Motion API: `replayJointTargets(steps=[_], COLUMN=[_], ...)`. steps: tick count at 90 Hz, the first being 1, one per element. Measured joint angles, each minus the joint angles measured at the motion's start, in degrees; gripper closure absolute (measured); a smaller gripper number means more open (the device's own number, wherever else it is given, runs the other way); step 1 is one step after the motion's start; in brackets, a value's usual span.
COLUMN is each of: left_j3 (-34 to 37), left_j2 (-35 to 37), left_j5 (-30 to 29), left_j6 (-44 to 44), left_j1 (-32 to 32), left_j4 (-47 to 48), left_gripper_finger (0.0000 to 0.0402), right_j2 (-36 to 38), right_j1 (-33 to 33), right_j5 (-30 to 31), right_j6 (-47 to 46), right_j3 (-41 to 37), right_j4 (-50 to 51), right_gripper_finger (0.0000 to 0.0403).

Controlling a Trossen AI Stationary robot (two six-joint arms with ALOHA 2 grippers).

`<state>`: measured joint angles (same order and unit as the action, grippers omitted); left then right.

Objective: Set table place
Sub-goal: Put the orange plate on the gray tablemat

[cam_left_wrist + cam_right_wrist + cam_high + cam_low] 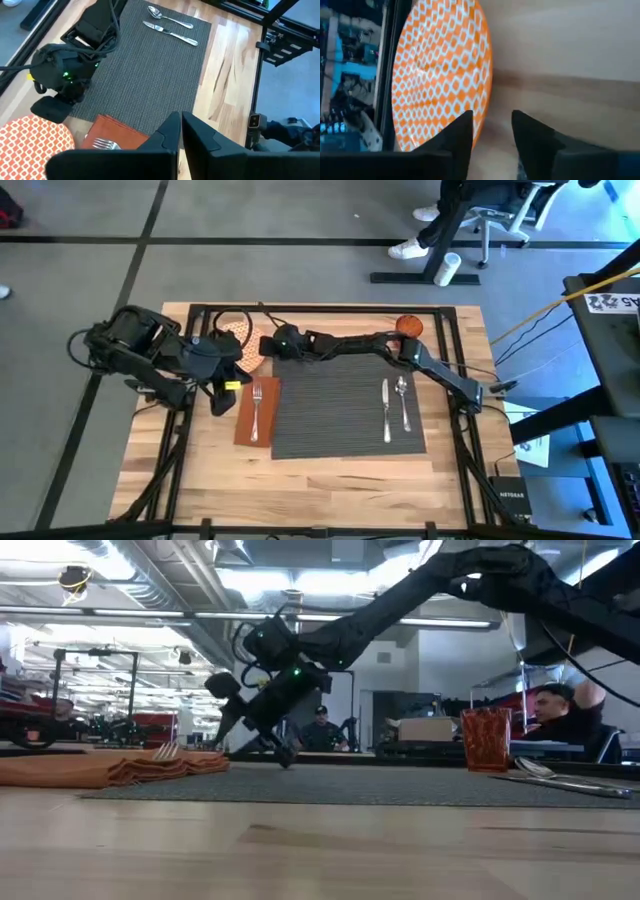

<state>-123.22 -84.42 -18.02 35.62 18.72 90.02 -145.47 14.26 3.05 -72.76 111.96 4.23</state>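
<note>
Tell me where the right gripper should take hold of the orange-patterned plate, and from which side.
Take the plate by its rim on the side nearest the placemat. It lies flat on the table, off the mat's far left corner, so only the thin edge offers a grip. The right gripper, open, already faces that edge, so one finger probably has to slip under the rim. The left gripper waits shut above the napkin.

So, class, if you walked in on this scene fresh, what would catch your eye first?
The right arm stretches across the top of the grey placemat, its open gripper at the rim of an orange-patterned plate lying off the mat's far left corner. On the mat, knife and spoon lie right; a fork rests on the brown napkin.
</note>
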Motion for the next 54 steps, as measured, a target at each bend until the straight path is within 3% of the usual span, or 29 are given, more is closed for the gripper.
replayJointTargets(steps=[54], left_j3=[0.0], left_j2=[0.0], left_j5=[0.0], left_j6=[0.4], left_j1=[0.0], left_j4=[0.0], left_gripper_finger=[0.0402], right_j2=[-0.8], right_j1=[0.4], right_j5=[1.9], right_j6=[1.1], right_j3=[1.8], right_j4=[2.1], right_gripper_finger=[0.0297])
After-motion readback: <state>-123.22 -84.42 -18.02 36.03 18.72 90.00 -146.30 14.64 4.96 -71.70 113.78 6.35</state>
